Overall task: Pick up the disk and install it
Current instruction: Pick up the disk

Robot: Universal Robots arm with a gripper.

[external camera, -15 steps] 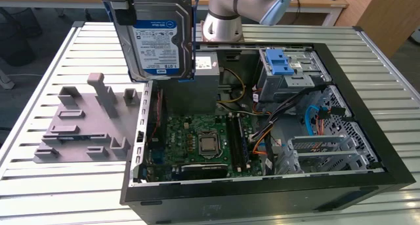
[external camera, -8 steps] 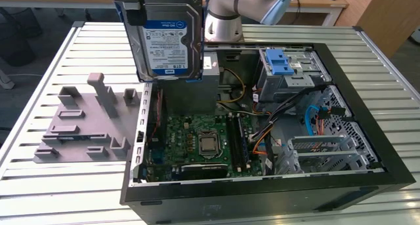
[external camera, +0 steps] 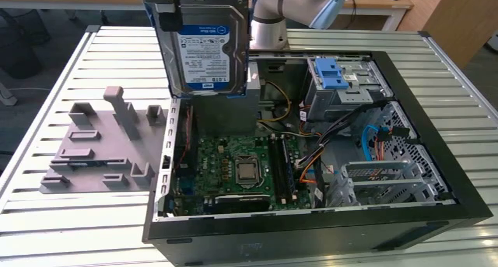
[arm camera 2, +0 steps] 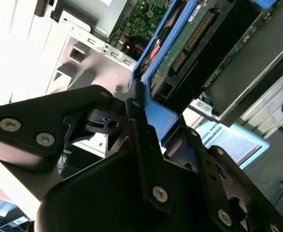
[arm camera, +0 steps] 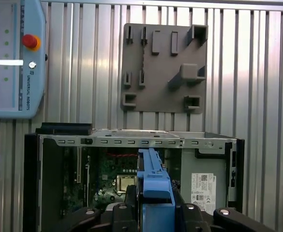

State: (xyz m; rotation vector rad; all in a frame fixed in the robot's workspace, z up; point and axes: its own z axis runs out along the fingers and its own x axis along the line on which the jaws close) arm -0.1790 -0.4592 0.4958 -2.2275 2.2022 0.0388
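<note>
The disk (external camera: 206,45), silver-grey with a white-and-blue label and a blue rail frame, hangs upright above the far corner of the open computer case (external camera: 467,188), on the exterior view's left. My gripper (arm camera: 155,205) is shut on it from above. In the first wrist view the disk's blue rail edge (arm camera: 153,181) runs between the black fingers (arm camera: 130,198). The second wrist view shows the disk's green circuit board (arm camera 2: 182,46) and a finger (arm camera 2: 139,130) pressed on the blue frame. Below the disk lies the case's motherboard (external camera: 237,162).
A drive cage with a bright blue latch (external camera: 330,74) sits at the far side of the case, with cables (external camera: 365,141) beside it. A grey fixture plate (external camera: 97,147) with upright posts lies on the slatted table (external camera: 62,220). A teach pendant (arm camera: 13,58) rests further along the table.
</note>
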